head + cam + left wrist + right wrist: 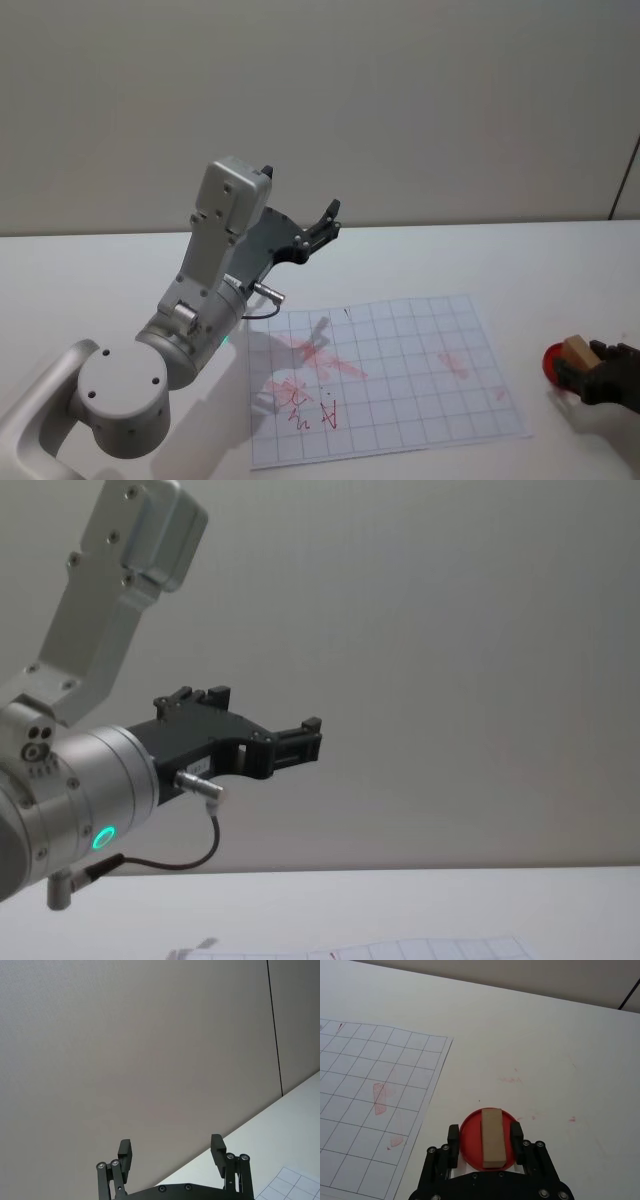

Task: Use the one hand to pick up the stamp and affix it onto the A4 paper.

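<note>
Right gripper (484, 1138) low at the counter's (560, 1050) right edge, jaws straddling but not visibly clamping the wooden stamp (492, 1137) on its red ink pad (470, 1132) beside the gridded A4 paper (400, 370); left gripper (171, 1152) raised, jaws released.

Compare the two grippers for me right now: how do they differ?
The right gripper is low at the table, fingers either side of the stamp on the red pad; the left gripper is raised above the table, holding nothing. The right sits beside the paper; the left hangs beyond its far edge. Both are black and open.
</note>
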`<state>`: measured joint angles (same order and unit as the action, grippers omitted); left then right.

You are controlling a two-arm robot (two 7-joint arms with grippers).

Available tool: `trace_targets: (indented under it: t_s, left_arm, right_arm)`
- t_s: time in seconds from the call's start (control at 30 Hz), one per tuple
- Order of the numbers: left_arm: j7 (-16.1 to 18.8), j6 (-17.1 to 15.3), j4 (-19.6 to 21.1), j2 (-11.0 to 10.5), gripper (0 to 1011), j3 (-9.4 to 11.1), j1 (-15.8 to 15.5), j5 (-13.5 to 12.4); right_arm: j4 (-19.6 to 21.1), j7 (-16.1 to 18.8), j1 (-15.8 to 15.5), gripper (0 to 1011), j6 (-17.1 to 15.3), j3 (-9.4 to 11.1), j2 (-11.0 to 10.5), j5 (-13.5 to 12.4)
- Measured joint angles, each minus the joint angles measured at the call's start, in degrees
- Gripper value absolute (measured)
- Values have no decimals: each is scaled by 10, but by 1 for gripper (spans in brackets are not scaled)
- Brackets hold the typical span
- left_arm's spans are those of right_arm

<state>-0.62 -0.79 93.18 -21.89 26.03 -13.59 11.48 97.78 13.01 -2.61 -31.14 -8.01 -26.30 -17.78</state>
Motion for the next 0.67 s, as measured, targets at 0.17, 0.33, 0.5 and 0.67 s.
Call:
trace_targets:
  t_s: [0.17, 0.33, 0.5, 0.67]
  left_arm:
    - [0, 0, 0, 0, 1001, 0, 0, 0]
    - [0, 0, 0, 0, 1001, 0, 0, 0]
    - [0, 0, 0, 0, 1001, 0, 0, 0]
    - [0, 0, 0, 0, 1001, 0, 0, 0]
  right_arm:
    - [-1, 2, 1, 722, 0, -1, 1, 1]
    - [-1, 3, 2, 887, 0, -1, 1, 2]
    - [-2, 4, 2, 1000, 0, -2, 1, 2]
    - [-2, 5, 2, 1001, 0, -2, 2, 2]
